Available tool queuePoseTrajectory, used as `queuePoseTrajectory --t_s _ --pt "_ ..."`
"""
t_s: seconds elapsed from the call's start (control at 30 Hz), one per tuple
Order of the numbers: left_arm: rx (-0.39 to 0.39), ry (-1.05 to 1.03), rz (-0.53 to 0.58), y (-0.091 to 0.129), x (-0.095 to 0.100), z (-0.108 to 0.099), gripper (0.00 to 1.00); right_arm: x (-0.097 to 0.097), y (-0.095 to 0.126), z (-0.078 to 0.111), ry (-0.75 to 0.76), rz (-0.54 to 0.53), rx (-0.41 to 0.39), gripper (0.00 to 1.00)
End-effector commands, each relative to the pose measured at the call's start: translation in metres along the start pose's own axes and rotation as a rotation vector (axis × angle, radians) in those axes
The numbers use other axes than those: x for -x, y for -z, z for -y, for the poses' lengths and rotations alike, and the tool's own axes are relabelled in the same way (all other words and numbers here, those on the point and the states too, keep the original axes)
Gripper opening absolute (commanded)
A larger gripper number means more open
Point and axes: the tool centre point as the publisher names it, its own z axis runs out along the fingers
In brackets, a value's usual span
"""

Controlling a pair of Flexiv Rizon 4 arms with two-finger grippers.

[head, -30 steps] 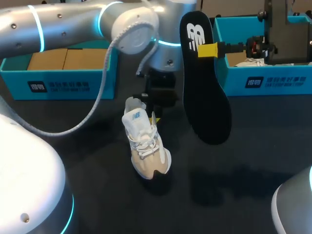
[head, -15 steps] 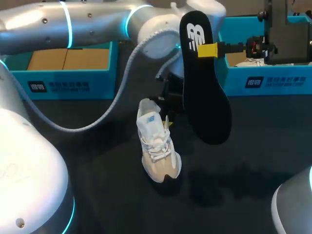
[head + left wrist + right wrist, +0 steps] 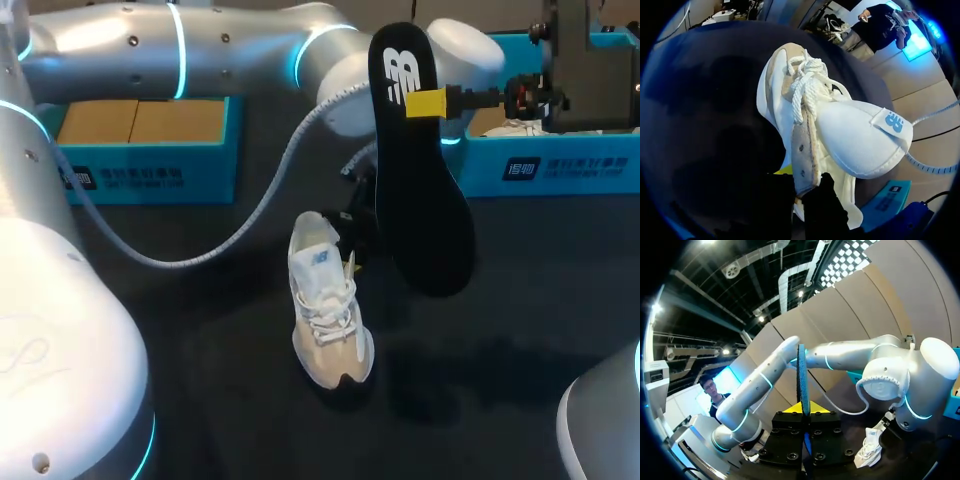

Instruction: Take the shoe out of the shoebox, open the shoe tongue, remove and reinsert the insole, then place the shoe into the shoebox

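Left jaws clench the sneaker (image 3: 325, 305) by its collar on the bench (image 3: 200, 340), toe toward 6 o'clock. Right jaws grip the black insole (image 3: 420, 200), hanging at the sneaker's 1 o'clock. For reinsertion, steady the sneaker, keep the tongue back, and lead the insole's toe end into the mouth.

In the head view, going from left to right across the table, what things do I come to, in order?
In order: left shoebox → shoe → insole, held up above the table → right shoebox.
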Motion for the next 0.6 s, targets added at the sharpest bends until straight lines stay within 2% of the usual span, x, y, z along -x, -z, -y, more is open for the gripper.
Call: queuePoseTrajectory --t_s 0.03,0.2,0.6 --pt "-0.011 -0.005 -0.026 -0.0073 0.0084 -0.0021 0.0 0.0006 -0.0041 -0.0027 -0.002 0.001 -0.004 0.0" --pt "-0.025 -0.059 -0.042 -0.0126 0.0115 0.0014 0.0 0.0006 -0.0041 -0.0027 -0.002 0.001 -0.004 0.0" --pt "-0.02 -0.14 -0.065 -0.0166 0.005 0.006 0.0 0.0006 -0.0041 -0.0027 -0.002 0.001 -0.004 0.0"
